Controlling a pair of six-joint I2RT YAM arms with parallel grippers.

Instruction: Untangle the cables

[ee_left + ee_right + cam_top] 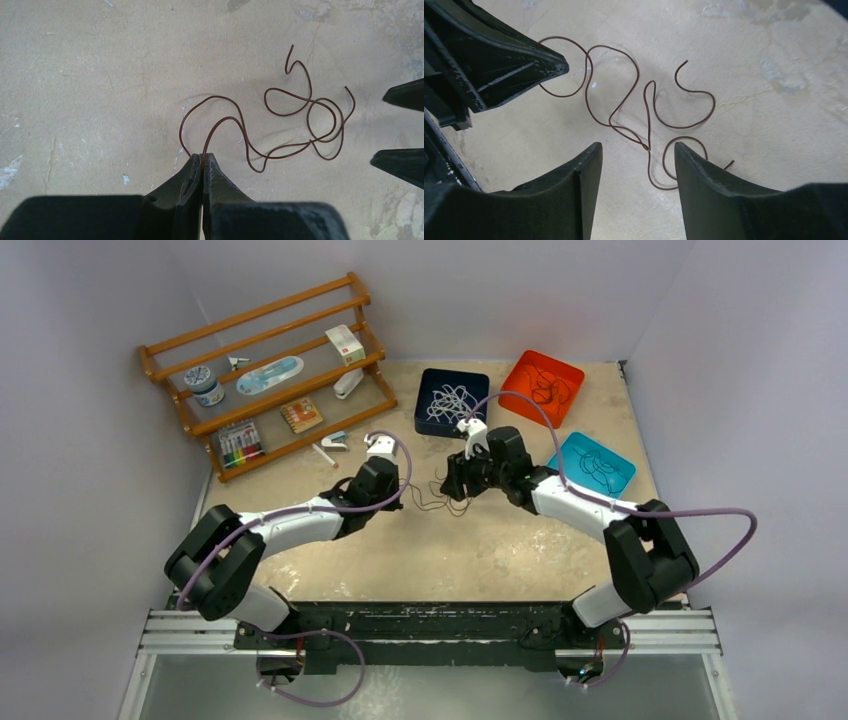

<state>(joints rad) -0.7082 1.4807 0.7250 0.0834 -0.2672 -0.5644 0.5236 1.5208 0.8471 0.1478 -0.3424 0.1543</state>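
**Operator:** What do my claws have?

**Spotter:** Nearest you, at the bottom centre of the left wrist view, your left claw (202,159) is pressed together on the brown cable (311,141), pinching it at the very tips. Your right claw (636,146) is spread and holds nothing. The cable's crossing lies on the desk (75,75) between its fingers.

**Operator:** Where does the cable lie, and which way does it run?

**Spotter:** It sits at the centre of the top view, between your two claws. Its long axis runs left to right across that frame, from the left claw's pinch toward the right claw. In the left wrist view two free ends curl toward the upper right. I cannot tell whether it is one cord or two.

**Operator:** What could go wrong?

**Spotter:** If you pull with the left claw while nothing holds the crossing, I judge the loops will draw into a tighter knot. If you close the right claw over both strands, you drag the whole lot. The wire is thin and may slip the pinch. Your claws are near each other and could knock. Farther off, the teal tray (620,468) lies just beside your right arm, and a wide swing could clip it.
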